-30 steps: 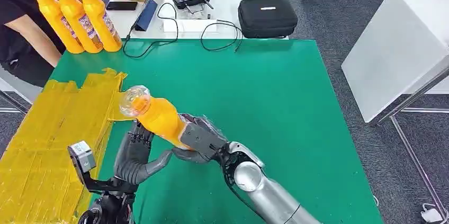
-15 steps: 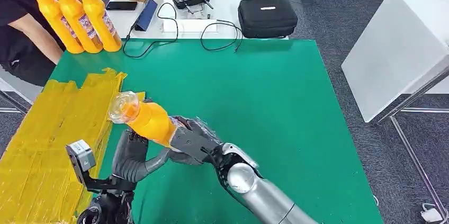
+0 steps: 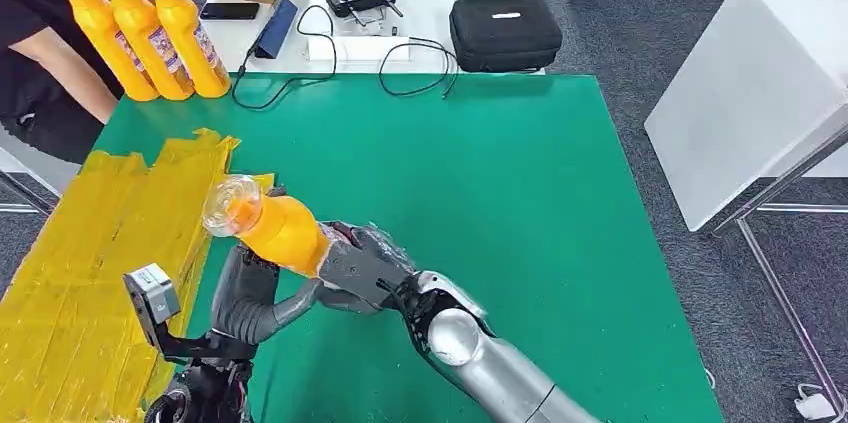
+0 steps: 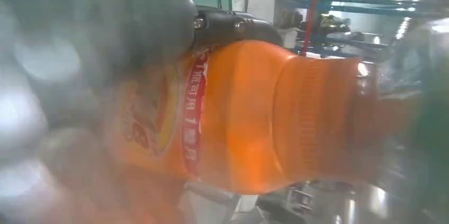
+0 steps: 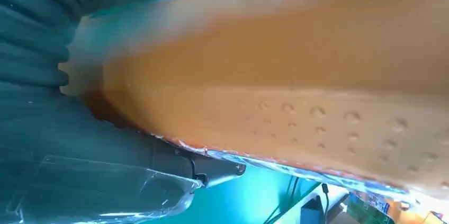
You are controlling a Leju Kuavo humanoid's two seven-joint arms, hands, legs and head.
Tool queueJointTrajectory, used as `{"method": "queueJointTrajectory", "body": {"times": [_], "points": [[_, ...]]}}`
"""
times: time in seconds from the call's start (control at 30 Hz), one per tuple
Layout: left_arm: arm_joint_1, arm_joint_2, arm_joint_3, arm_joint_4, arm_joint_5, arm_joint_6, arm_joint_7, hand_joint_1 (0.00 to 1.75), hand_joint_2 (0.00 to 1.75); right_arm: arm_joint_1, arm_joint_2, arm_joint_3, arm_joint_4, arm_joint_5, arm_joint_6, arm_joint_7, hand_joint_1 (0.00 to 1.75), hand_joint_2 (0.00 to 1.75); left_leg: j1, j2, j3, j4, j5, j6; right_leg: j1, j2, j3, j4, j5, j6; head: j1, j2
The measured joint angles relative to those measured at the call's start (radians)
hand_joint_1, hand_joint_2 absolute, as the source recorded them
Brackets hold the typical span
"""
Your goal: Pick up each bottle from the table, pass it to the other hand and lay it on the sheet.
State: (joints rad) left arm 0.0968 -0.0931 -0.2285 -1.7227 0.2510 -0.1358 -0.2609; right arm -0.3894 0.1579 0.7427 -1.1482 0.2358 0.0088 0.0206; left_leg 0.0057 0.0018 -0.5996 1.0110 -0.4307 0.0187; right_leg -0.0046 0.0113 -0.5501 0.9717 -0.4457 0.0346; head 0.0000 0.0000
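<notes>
judging from the head view, i put us mid-handover on this bottle (image 3: 270, 223): nothing lies on the yellow sheet (image 3: 90, 263) yet, and 3 more bottles (image 3: 145, 33) wait at the far corner of the green surface (image 3: 520, 193), beside a person. the right robot hand (image 3: 360, 265) is wrapped around the bottle's lower body, holding it tilted above the sheet's edge. the left robot hand (image 3: 255, 288) sits just under it, fingers spread and cupped; i can't tell whether they touch.
</notes>
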Motion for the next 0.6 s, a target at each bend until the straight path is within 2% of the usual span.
{"method": "queueJointTrajectory", "body": {"times": [0.37, 0.6], "points": [[-0.002, 0.001, 0.012, -0.017, -0.024, 0.013, 0.007, 0.00, 1.75, -0.002, 0.026, 0.045, 0.005, 0.115, -0.048, 0.044, 1.75, 1.75, 0.000, 0.000, 0.000, 0.000, 0.000, 0.000, 0.000, 0.000, 0.000, 0.000, 0.000, 0.000, 0.000, 0.000], [-0.035, 0.001, 0.017, -0.018, -0.040, 0.003, 0.056, 0.00, 1.75, -0.048, 0.101, 0.079, 0.093, 0.204, -0.119, 0.071, 1.75, 1.75, 0.001, 0.000, 0.000, 0.000, 0.001, -0.001, 0.000, 0.000, -0.001, 0.000, 0.000, 0.000, 0.000, 0.000]]}}
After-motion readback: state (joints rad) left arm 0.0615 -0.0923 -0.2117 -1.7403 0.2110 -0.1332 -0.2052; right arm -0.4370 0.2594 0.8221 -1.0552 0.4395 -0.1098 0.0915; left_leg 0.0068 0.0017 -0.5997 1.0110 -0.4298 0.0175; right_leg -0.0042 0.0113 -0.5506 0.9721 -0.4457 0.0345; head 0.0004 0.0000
